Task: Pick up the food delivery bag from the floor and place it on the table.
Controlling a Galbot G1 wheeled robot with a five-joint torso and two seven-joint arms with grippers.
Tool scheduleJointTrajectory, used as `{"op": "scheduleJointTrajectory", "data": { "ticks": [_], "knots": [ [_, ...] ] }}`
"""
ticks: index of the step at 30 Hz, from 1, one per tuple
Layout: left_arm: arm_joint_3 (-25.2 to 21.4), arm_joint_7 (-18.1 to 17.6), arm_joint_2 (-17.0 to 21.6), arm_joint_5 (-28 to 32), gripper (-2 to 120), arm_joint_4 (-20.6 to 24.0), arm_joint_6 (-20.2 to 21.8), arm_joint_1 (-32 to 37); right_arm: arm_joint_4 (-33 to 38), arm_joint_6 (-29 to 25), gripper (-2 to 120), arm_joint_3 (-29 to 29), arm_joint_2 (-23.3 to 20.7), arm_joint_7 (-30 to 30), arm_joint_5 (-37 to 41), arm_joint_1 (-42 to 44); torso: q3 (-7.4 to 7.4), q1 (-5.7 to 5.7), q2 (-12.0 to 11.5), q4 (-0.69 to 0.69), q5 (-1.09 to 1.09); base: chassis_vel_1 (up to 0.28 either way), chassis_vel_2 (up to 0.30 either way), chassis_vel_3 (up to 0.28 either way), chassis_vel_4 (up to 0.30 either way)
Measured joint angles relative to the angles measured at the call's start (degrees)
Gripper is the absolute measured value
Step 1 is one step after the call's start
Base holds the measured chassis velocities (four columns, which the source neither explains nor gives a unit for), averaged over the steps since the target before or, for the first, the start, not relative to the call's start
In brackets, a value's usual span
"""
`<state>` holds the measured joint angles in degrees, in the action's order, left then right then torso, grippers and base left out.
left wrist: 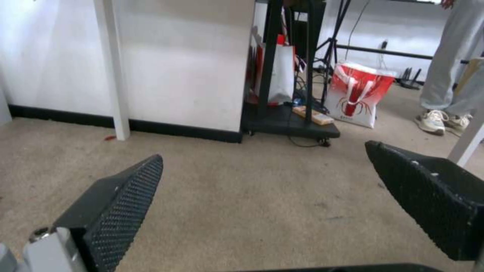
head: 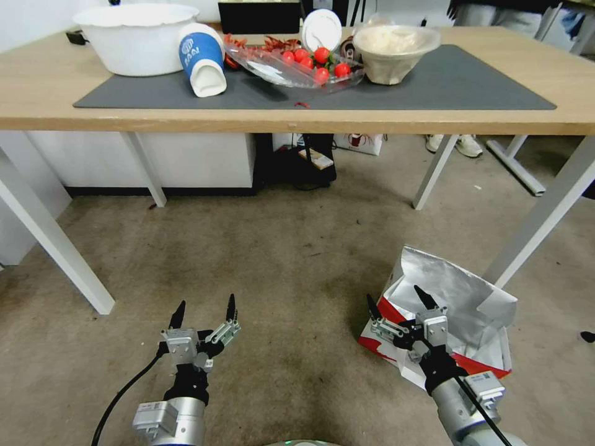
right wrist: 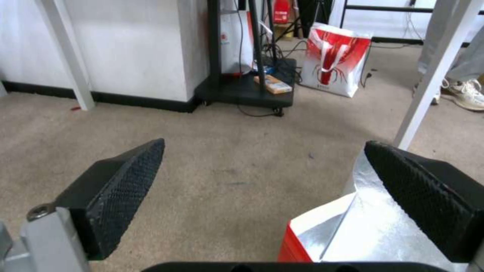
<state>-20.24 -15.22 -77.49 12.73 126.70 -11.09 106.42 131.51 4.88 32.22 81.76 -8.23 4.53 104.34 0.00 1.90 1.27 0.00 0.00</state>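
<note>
A food delivery bag, white with red edges and a silver foil lining, sits open on the beige carpeted floor, on the robot's right beside a white table leg. The right pincer hangs over the bag's near left corner with its jaws spread wide and nothing between them; in the right wrist view, one fingertip sits over the foil flap, though whether it touches is hard to tell. The left pincer hovers open and empty over bare carpet, well apart from the bag. Ahead stands the tabletop, light wood with a dark grey mat carrying bowls, a cup and tomatoes. The task appears to be at its beginning: the bag is not yet gripped, lifted or moved to the tabletop.
</note>
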Motion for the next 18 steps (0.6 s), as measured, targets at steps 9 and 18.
{"op": "scheduleJointTrajectory", "data": {
  "ticks": [9,18],
  "knots": [
    [0.0,0.15,-0.07,-0.02,100,-0.27,-0.13,-0.02,0.13,0.0,100,-0.02,0.07,0.03,0.01,0.12,0.0,-0.02,0.09,0.0,0.0,0.0,0.0,0.0,0.0],
    [-0.55,2.68,-0.01,-1.97,100,-1.16,-1.4,-0.34,0.84,1.14,100,2.14,-4.39,0.95,3.12,-2.11,0.0,0.01,0.33,-0.02,0.02,0.0,0.0,0.0,0.0]
  ]
}}
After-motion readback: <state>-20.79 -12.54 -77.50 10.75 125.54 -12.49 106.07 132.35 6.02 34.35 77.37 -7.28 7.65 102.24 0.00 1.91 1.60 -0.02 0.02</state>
